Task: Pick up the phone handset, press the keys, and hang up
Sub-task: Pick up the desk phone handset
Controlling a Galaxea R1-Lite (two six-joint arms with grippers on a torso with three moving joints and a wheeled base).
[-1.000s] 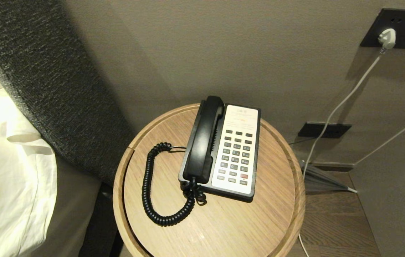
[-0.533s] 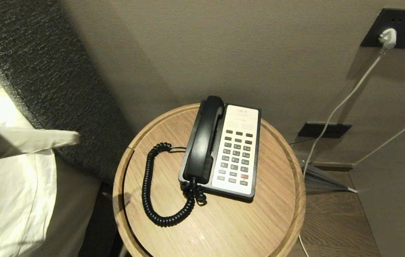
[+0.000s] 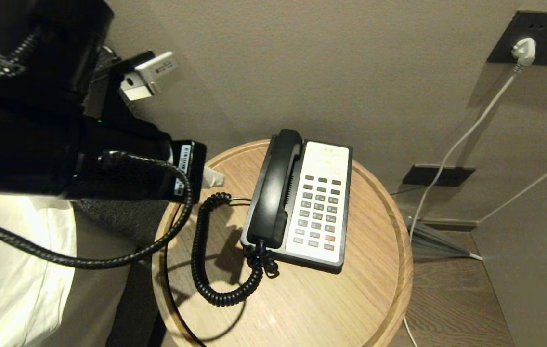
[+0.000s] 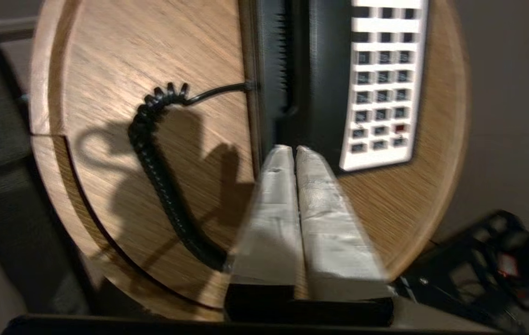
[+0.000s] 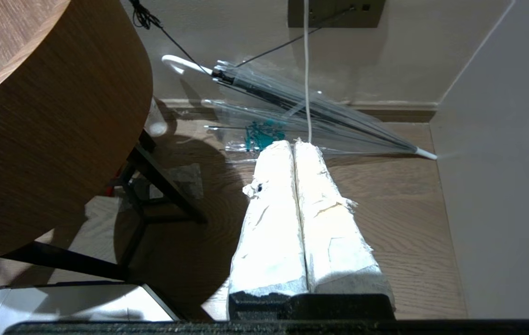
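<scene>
In the head view the left arm has swung in from the bed side and now fills the space left of the phone base (image 3: 324, 243), its left hand (image 3: 212, 177) above the round desk (image 3: 302, 299) just beside the coiled cord (image 3: 201, 250), while the phone handset (image 3: 273, 188) rests untouched in its cradle beside the keys (image 3: 319, 212). The left wrist view shows the hand's taped fingers (image 4: 274, 209) almost together, grasping nothing and aimed at the handset's near end, so the pickup looks only begun. In the right wrist view the right hand (image 5: 295, 146) hangs clenched and empty beside the desk, over the floor near a clear umbrella (image 5: 301, 111).
</scene>
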